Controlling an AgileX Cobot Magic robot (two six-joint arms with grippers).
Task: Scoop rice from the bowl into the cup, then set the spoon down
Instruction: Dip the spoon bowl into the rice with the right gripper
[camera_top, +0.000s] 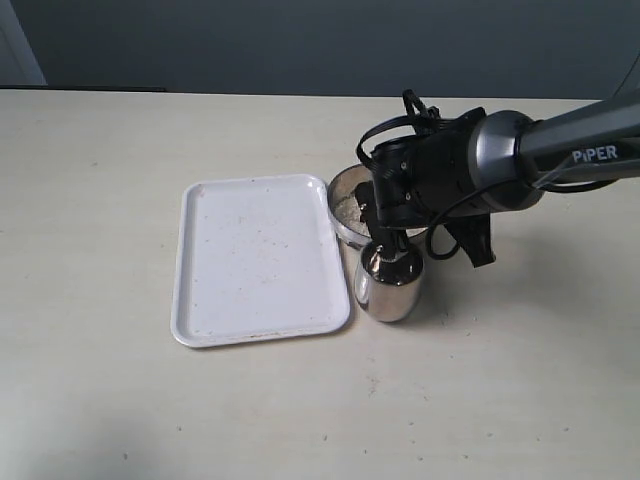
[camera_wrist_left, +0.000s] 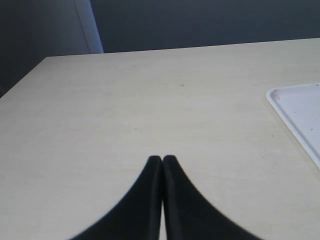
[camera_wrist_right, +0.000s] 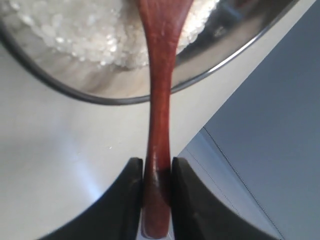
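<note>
Gripped the spoon (camera_wrist_right: 161, 90) by its handle with right gripper (camera_wrist_right: 157, 170), tip in the rice (camera_wrist_right: 90, 35) in the bowl (camera_top: 337, 195) at centre frame; left gripper (camera_wrist_left: 162, 160) pinched closed, empty. Seemed mid-scoop: cup (camera_top: 392, 285) just below, pouring and set-down undone

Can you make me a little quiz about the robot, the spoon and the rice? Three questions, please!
1. True or false: the right pincer is shut on the spoon.
2. Where does the spoon's wide end reach? A: the rice in the bowl. B: a glass of water. C: a plate of noodles.
3. Fill in: the left pincer is shut and holds ____.
Key: 1 true; 2 A; 3 nothing.
</note>
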